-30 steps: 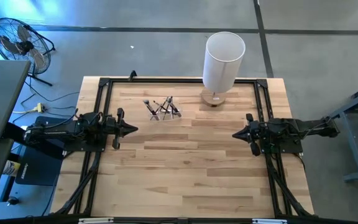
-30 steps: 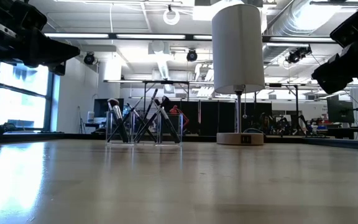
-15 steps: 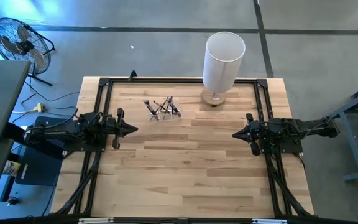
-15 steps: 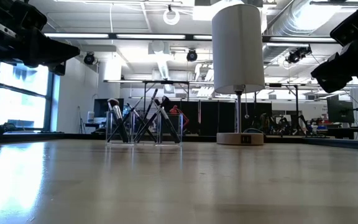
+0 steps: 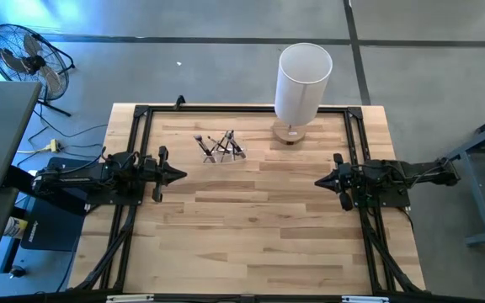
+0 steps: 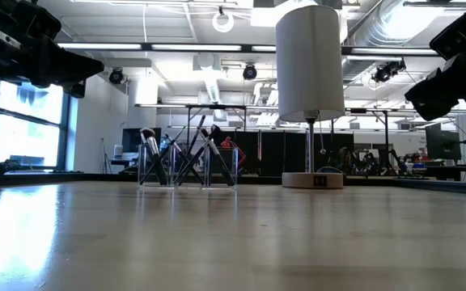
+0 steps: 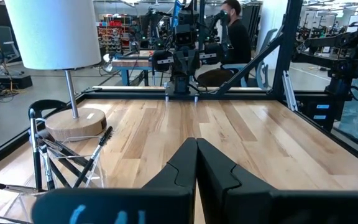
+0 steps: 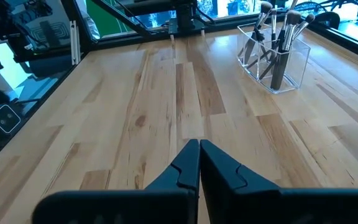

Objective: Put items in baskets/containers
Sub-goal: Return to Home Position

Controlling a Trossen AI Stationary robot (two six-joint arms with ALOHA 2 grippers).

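**Both arms parked, brushes in their holder**

My left jaws and right jaws are each clenched on nothing. They face one another from opposite sides of the surface (image 5: pixel 251 227), held clear so nothing snags. The brushes (image 5: pixel 220 145) lean upright in the clear holder (image 8: pixel 294 65), off toward the white lamp (image 5: pixel 303 80), nearer my left jaws and well apart from both. I judge the sorting done.

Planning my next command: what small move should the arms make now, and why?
Probably none beyond parking: the thin dark brushes all seem to stand in the clear plastic organizer, the wooden table shows no loose brush, and the left gripper and right gripper have shut, empty fingers.
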